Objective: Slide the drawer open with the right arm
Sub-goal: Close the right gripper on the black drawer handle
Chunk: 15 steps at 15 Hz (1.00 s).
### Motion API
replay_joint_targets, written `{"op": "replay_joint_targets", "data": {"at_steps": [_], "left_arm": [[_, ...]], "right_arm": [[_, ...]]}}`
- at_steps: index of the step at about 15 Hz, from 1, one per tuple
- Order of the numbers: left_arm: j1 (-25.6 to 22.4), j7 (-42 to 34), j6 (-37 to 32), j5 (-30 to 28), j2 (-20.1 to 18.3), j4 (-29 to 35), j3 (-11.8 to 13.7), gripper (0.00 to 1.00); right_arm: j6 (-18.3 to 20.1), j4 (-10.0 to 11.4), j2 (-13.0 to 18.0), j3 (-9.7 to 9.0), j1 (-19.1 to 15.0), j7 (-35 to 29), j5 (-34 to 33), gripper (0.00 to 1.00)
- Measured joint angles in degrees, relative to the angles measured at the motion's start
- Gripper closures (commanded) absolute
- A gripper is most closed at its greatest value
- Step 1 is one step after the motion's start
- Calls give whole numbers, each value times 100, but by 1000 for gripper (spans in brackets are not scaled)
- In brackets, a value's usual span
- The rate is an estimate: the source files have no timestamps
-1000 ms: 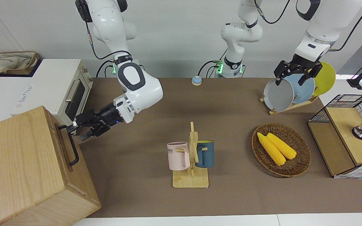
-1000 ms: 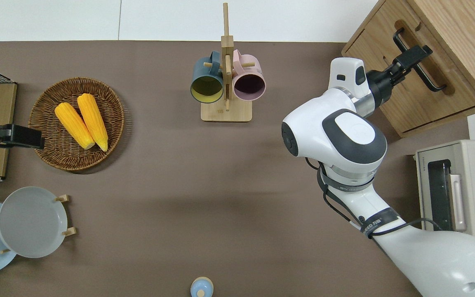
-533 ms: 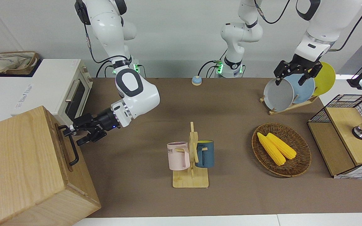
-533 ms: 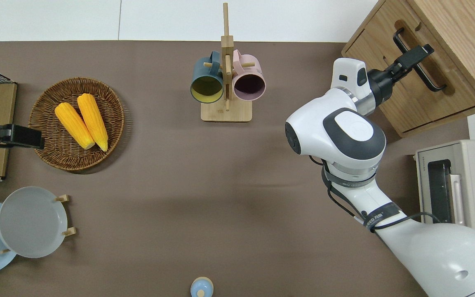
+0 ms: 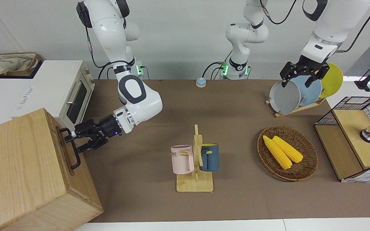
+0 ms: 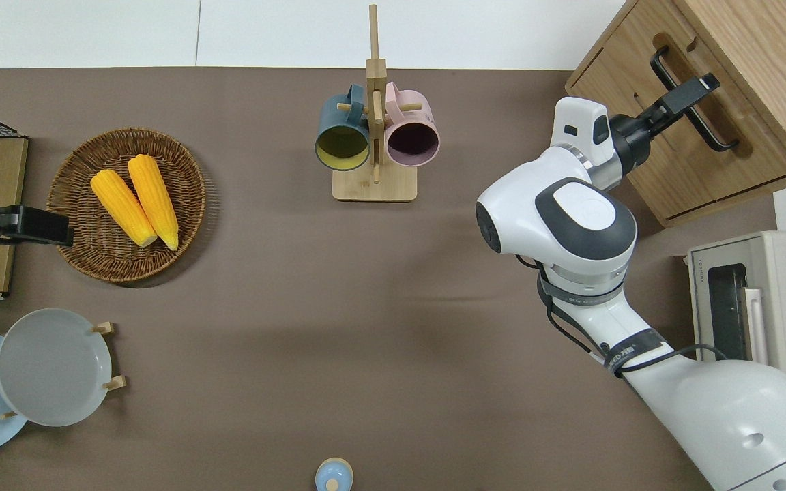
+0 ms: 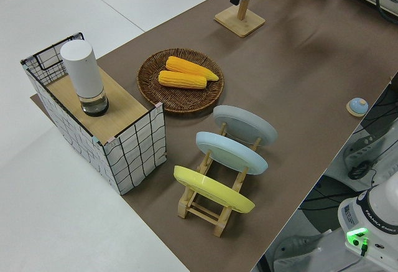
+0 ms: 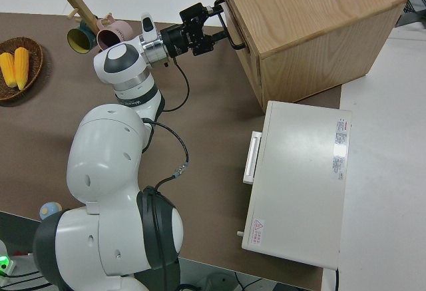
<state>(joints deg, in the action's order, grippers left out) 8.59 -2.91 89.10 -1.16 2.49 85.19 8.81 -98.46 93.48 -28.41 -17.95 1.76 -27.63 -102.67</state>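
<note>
Right hand (image 5: pixel 75 141) nearer drawer handle (image 5: pixel 70 148)

1. Front: across table, facing robots.
2. Overhead: straight down.
3. Left side: raised, diagonal, near plate rack (image 7: pixel 217 178).
4. Right side: above right arm; shares wooden cabinet (image 8: pixel 306 31) with overhead.

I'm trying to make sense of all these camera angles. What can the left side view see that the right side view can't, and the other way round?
Only the left side view shows the three plates on their rack and the white cylinder on the wire-mesh rack. Only the right side view shows the right gripper at the drawer handle of the wooden cabinet, and the toaster oven. Both show the basket of corn and the mug stand.
</note>
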Motion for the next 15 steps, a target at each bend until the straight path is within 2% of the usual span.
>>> {"op": "replay_joint_targets", "data": {"at_steps": [3, 4, 8, 12, 13, 15], "left_arm": [[0, 0, 0, 0, 0, 0, 0, 2], [0, 0, 0, 0, 0, 0, 0, 5], [0, 0, 0, 0, 0, 0, 0, 2], [0, 0, 0, 0, 0, 0, 0, 5], [0, 0, 0, 0, 0, 0, 0, 5], [0, 0, 0, 0, 0, 0, 0, 5]], "right_arm": [[0, 0, -5, 5, 0, -12, -115, 107], [0, -1, -5, 7, 0, -16, -125, 167], [0, -1, -6, 13, 0, -28, -144, 608], [-14, 8, -49, 24, -5, -32, -150, 962], [-14, 9, -75, 24, -6, -32, -149, 996], [-2, 3, -96, 22, -6, -156, -156, 1000]]}}
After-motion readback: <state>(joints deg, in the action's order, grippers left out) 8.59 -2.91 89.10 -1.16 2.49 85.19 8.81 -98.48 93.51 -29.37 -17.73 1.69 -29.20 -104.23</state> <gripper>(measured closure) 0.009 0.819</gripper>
